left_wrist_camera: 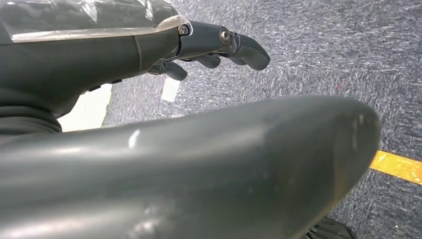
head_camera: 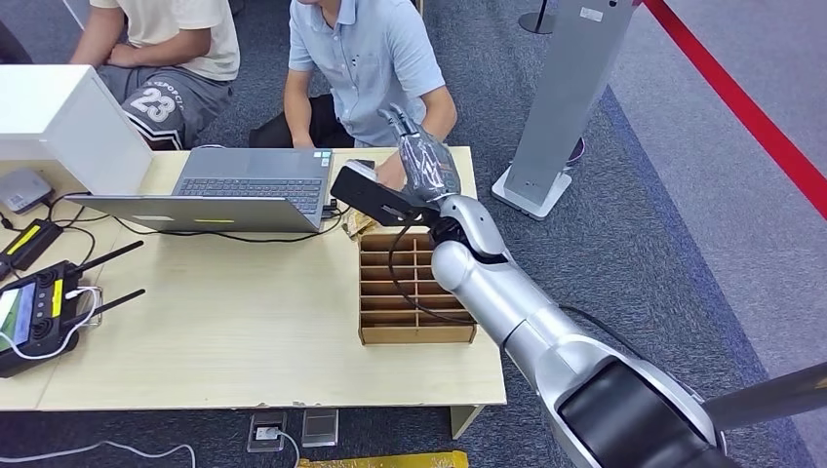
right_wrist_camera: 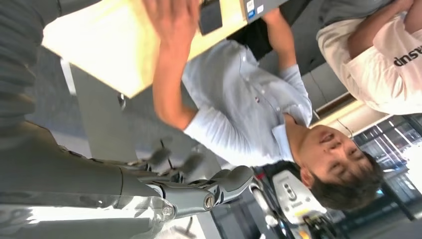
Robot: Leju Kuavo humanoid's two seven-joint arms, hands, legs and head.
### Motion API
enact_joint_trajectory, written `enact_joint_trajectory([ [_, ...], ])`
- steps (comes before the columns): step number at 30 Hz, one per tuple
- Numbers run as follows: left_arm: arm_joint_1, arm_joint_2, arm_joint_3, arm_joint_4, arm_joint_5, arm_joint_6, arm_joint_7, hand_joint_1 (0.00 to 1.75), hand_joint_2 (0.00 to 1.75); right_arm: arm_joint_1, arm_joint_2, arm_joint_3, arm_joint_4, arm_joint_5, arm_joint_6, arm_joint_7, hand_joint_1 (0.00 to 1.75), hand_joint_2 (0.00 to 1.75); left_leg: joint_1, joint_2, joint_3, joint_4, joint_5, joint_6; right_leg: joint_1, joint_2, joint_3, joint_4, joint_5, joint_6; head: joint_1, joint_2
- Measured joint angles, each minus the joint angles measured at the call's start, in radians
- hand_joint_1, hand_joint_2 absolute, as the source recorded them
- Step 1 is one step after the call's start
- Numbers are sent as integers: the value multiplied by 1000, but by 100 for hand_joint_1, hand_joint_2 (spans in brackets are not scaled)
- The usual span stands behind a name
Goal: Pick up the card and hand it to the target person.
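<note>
My right hand (head_camera: 421,158) is raised over the table's far edge, right in front of the person in the light blue shirt (head_camera: 366,58). Its fingers (head_camera: 397,119) point up and apart, and I see nothing between them. In the right wrist view the fingers (right_wrist_camera: 199,174) are spread and blurred against the grey background. The person's hand (right_wrist_camera: 169,20) lies on the tabletop beside a small dark object (right_wrist_camera: 210,15). I cannot make out a card in any view. My left hand (left_wrist_camera: 214,47) hangs over the carpet, fingers loosely extended and holding nothing.
A cardboard divider box (head_camera: 414,292) sits under my right forearm. A laptop (head_camera: 234,190) and a white box (head_camera: 59,122) stand at the back left, with a remote controller (head_camera: 39,312) at the left edge. A second person (head_camera: 166,58) sits behind the laptop. A grey pillar (head_camera: 561,97) stands to the right.
</note>
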Motion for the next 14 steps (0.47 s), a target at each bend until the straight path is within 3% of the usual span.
enact_joint_trajectory([
  [7,2,-4,0,0,40,28,2,0,0,130,-112,-33,-261,-267,109,98,0,175,0,0,0,0,0,0,0,0,0,0,0,0,1,0],
  [14,3,-5,0,0,101,46,5,0,0,277,-251,-62,-601,-428,117,184,0,175,0,0,1,0,0,0,0,0,0,-1,0,0,0,0],
])
